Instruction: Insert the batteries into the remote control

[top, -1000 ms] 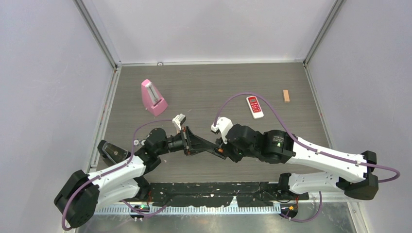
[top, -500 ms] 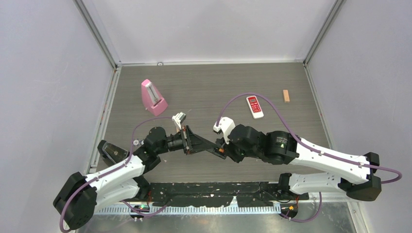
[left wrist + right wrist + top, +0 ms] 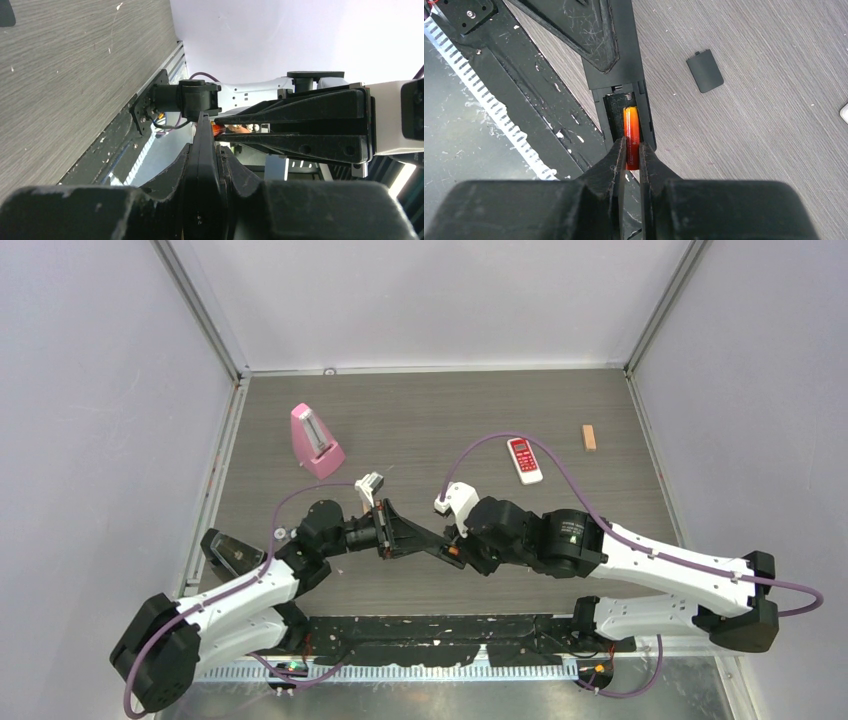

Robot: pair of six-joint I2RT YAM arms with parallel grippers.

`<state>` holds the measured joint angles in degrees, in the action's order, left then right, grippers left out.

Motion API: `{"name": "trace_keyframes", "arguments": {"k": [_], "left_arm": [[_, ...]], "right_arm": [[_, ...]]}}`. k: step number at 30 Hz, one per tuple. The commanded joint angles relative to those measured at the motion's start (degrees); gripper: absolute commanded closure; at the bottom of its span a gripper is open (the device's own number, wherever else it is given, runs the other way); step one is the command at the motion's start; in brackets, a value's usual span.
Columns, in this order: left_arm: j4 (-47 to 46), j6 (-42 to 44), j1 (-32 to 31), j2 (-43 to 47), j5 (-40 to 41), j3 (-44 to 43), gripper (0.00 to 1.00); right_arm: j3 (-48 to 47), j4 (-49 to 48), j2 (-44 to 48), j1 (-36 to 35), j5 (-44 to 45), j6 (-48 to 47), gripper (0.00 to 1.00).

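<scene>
Remote (image 3: 628, 50): black, probably light, rigid, slick plastic. Left gripper (image 3: 205, 150) is clamped tight on its flat faces mid-body, a fair hold point. It is held up between the arms at centre of the top view. Long axis runs top-to-bottom in the right wrist view, open bay (image 3: 616, 107) at lower end. Battery (image 3: 631, 135): orange, tiny, stiff, round, likely rolls in pads. Right gripper (image 3: 632, 152), nearly closed, pinches its lower end. Its axis matches the remote's, upper end in the bay. Cover (image 3: 705, 70) lies upper right.
</scene>
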<state>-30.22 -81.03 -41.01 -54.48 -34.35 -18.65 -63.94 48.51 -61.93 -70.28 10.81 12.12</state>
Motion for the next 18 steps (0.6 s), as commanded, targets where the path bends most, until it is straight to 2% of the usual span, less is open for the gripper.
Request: {"name": "trace_keyframes", "arguments": {"k": [1,9,14,18], "left_arm": [[-5.4,-4.3,-0.7,-0.1,-7.9,-1.0,1.0],[-6.5,-7.2,-0.7,-0.8,-9.3,-0.6,1.0],[-12.1,-11.2,-0.7,-2.8,-9.5,0.7,1.0],[-13.0,-11.7,-0.7,-3.5,-9.0,1.2,1.0]], "right_arm": [[0.0,-2.6,-0.9,0.7,5.1,-1.4,0.94],[0.7,-5.2,-1.2,0.7,6.2,-2.4,0.93],[0.9,-6.1,-1.5,0.7,5.9,-2.7,0.9],[0.8,-5.5,-1.5,0.7,5.9,-2.6,0.85]]}}
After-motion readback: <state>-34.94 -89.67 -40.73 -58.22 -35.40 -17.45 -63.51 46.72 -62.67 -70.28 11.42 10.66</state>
